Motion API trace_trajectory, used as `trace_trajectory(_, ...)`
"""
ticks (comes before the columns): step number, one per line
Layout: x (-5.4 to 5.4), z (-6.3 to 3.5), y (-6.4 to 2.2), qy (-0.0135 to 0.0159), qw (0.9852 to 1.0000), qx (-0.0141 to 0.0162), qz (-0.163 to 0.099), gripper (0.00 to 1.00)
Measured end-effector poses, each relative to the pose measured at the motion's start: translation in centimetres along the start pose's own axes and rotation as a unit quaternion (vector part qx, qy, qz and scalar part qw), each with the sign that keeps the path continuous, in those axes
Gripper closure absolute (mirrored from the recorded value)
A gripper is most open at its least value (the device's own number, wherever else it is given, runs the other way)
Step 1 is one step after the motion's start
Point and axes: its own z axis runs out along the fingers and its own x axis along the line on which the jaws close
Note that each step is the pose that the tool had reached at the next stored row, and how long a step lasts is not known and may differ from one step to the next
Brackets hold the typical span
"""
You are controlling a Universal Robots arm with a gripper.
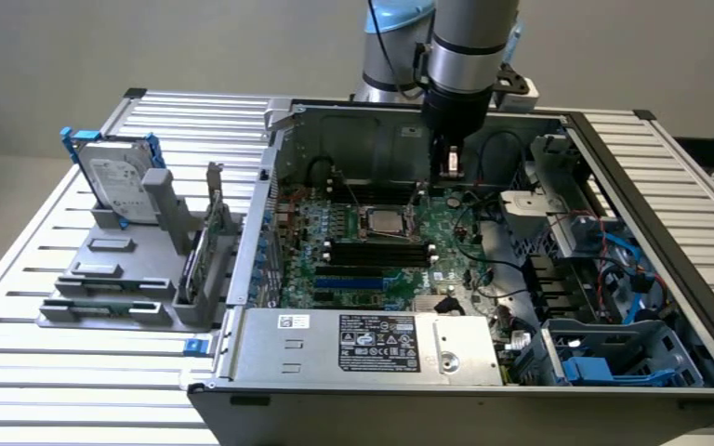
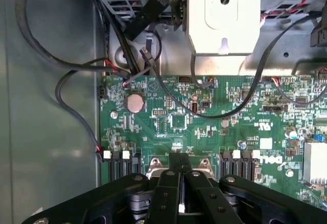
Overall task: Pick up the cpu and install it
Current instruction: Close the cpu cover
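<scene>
The cpu (image 1: 381,221) is a small silver-grey square lying flat inside the dark metal-framed socket (image 1: 360,232) in the middle of the green motherboard (image 1: 456,269). My gripper (image 1: 453,170) hangs inside the open computer case, above the board and off to the exterior view's right of the cpu, not touching it. In the wrist view the two black fingers (image 2: 170,183) are pressed together with nothing seen between them, so the gripper (image 2: 180,158) is shut. Silver corners of the socket frame (image 2: 155,166) peek out from behind them.
A silver hard drive (image 1: 119,177) with a blue bracket stands in a grey fixture (image 1: 122,279) at the exterior view's left. The power supply (image 1: 370,344) closes the case front. Black cables (image 2: 76,66), a metal bracket (image 2: 225,20) and a blue drive cage (image 1: 605,358) crowd the case's right side.
</scene>
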Motion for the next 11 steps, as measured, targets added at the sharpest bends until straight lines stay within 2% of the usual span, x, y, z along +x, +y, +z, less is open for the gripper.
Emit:
trace_trajectory(7, 0.0, -0.02, -0.87, -0.001, 0.9989, 0.0465, 0.002, 0.89)
trace_trajectory(9, 0.0, 0.02, -1.19, -0.0011, 0.9984, 0.0566, 0.002, 0.89)
trace_trajectory(11, 0.0, 0.09, -1.52, -0.0013, 0.9979, 0.0648, 0.002, 0.89)
